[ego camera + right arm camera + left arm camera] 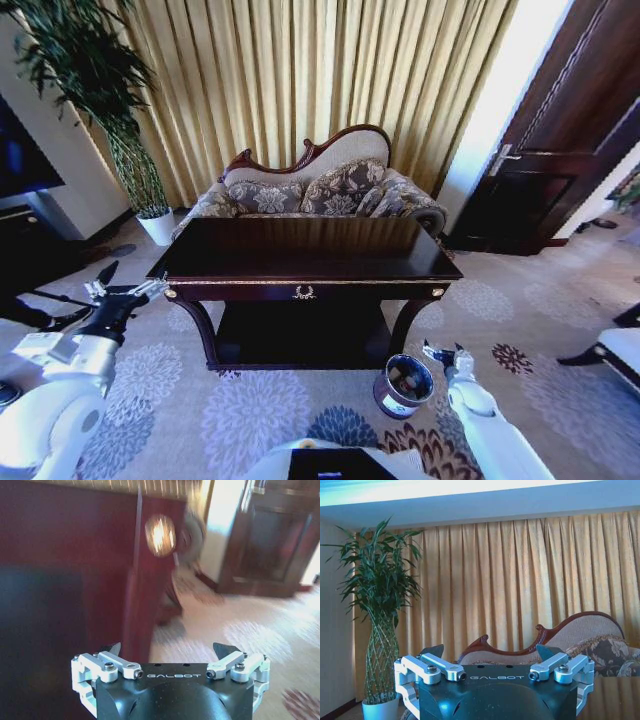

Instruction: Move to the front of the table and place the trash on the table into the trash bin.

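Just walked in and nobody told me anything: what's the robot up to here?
The robot faces the dark table, whose top looks bare of trash. The trash bin stands on the carpet by the table's front right leg, with something inside it. The right gripper is low beside the bin, open and holding nothing. The left gripper is raised off the table's left end, also open and holding nothing. A sofa sits behind the table.
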You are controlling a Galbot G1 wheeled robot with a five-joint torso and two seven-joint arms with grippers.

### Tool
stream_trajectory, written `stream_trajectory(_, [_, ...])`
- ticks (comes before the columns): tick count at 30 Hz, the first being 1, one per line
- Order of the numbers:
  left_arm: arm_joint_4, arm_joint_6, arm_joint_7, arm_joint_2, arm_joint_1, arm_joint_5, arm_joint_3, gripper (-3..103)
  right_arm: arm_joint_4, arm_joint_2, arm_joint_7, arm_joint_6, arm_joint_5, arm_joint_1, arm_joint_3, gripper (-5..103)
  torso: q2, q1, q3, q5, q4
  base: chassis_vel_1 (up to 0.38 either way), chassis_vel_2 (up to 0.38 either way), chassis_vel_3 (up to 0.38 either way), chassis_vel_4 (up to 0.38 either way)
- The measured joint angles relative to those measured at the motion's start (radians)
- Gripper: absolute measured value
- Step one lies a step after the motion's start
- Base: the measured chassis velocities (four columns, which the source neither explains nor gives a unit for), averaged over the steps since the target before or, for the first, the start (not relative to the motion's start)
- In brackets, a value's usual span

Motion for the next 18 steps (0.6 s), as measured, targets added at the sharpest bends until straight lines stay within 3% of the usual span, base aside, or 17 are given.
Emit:
stream_trajectory(2, [0.000, -0.001, 0.002, -0.002, 0.001, 0.000, 0.000, 100, 0.039, -0.005, -0.011, -0.001, 0.024, -0.015, 0.007, 100, 0.000, 0.000, 0.000, 0.0000, 0.0002, 0.000, 0.000, 0.000, 0.000])
stream_trajectory(4, [0.004, -0.003, 0.007, -0.005, 0.001, -0.001, -0.001, 100, 0.167, -0.019, -0.060, -0.003, 0.108, -0.079, 0.030, 100, 0.000, 0.000, 0.000, -0.0001, 0.0001, 0.000, 0.000, 0.000, 0.000])
stream_trajectory(9, [0.012, -0.003, 0.009, 0.001, -0.004, -0.006, -0.007, 100, 0.357, -0.028, -0.089, -0.003, 0.161, -0.198, 0.086, 100, 0.000, 0.000, 0.000, 0.0000, -0.0004, 0.000, 0.000, 0.000, 0.000])
stream_trajectory(18, [-0.018, 0.003, 0.007, -0.023, 0.004, -0.009, -0.028, 100, 0.725, -0.021, -0.046, -0.047, 0.178, -0.296, 0.124, 100, 0.000, 0.000, 0.000, -0.0002, 0.0001, 0.000, 0.000, 0.000, 0.000])
